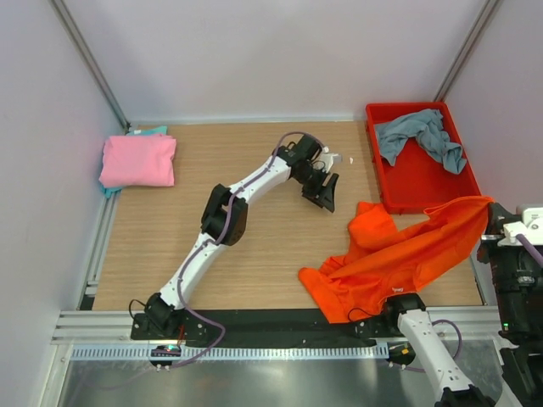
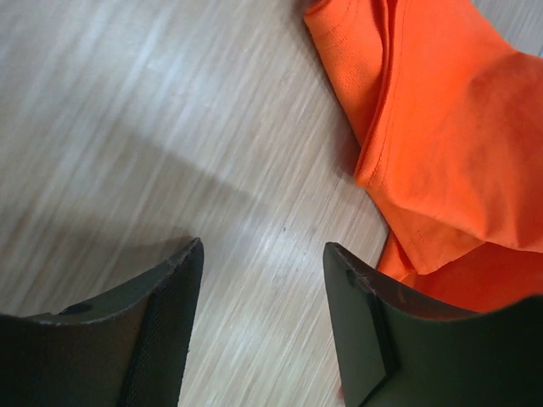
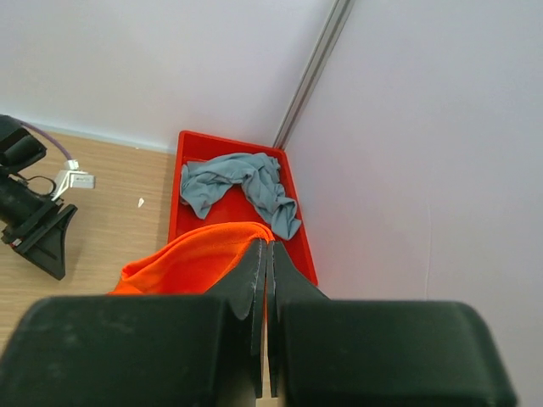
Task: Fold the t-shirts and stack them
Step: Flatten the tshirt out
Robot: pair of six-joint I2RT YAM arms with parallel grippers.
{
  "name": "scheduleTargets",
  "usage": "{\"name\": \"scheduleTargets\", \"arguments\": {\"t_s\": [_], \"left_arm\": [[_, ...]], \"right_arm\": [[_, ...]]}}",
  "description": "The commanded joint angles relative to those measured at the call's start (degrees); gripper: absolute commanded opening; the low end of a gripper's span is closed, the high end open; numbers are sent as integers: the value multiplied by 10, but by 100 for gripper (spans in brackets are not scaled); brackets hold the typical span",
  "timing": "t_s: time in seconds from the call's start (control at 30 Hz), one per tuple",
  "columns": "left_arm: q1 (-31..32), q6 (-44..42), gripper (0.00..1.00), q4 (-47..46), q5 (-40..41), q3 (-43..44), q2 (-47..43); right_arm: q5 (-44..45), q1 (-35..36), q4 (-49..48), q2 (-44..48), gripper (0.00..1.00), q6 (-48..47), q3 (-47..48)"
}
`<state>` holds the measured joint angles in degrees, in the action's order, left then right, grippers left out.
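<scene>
two grippers were at work over the wooden table (image 1: 254, 246). nearest, on the right half, the orange t-shirt (image 1: 399, 254) lay partly spread, its near edge bunched close to the table's near border. from there the cloth rose in a stretched band to the right, where one corner was lifted off the surface. the right gripper (image 3: 265, 280) had its jaws pressed together on that corner, pinching the orange cloth, which hung away below it. farther in, near the middle of the table, the left gripper (image 2: 263, 254) pointed down with its jaws spread and nothing between them, only bare wood beneath. it stood just left of the orange shirt's far fold, not touching it. at the far left edge the pink t-shirt (image 1: 138, 159) sat folded in a neat block, with a sliver of the teal t-shirt (image 1: 157, 130) showing from underneath it. at the far right the red bin (image 1: 424, 182) held the grey-blue t-shirt (image 1: 420, 136), crumpled and unfolded, against its far end.
</scene>
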<state>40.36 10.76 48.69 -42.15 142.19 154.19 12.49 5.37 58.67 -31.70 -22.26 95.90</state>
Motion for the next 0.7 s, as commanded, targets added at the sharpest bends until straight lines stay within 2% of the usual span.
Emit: {"name": "scheduleTargets", "arguments": {"t_s": [0.0, 0.07, 0.1, 0.13, 0.2, 0.23, 0.3, 0.33, 0.37, 0.43, 0.47, 0.53, 0.57, 0.6, 0.63, 0.67], "left_arm": [[27, -39, 60, 49, 52, -14, 4], [11, -31, 58, 41, 53, -62, -40], [-2, -27, 57, 26, 52, -144, -76], [-37, -22, 57, 6, 50, -194, -151], [-83, -20, 57, -47, 52, -322, -235], [-131, -26, 57, -57, 53, -353, -308], [-200, -46, 57, -58, 52, -427, -368], [-220, -54, 58, -54, 51, -450, -428], [-238, -60, 58, -54, 51, -496, -453], [-280, -80, 58, -57, 49, -544, -508], [-290, -84, 58, -61, 48, -591, -559], [-321, -84, 58, -75, 39, -636, -607], [-331, -82, 58, -82, 44, -674, -658], [-350, -78, 58, -90, 49, -693, -680], [-360, -76, 58, -109, 58, -709, -705], [-367, -74, 58, -119, 63, -735, -741]], "right_arm": [[-23, -3, -49, -21, 1, 20, -42], [-37, -3, -97, -55, 1, 20, -61], [-42, -3, -112, -74, 1, 20, -62], [-61, -3, -123, -133, 1, 25, -57], [-76, -2, -148, -202, 1, 35, -21], [-86, -3, -152, -275, 1, 46, -2], [-101, -2, -137, -369, 1, 58, 87], [-107, -3, -132, -411, 1, 63, 123], [-109, -3, -127, -510, 1, 86, 201], [-108, 10, -112, -618, 1, 105, 298], [-98, 23, -113, -701, 1, 113, 381], [-64, 64, -97, -780, 1, 89, 452], [-40, 134, -72, -856, 1, 74, 567], [-42, 172, -46, -881, 1, 38, 628], [-47, 222, -21, -890, 1, 16, 671], [-33, 313, -29, -882, 1, -9, 674]]}}
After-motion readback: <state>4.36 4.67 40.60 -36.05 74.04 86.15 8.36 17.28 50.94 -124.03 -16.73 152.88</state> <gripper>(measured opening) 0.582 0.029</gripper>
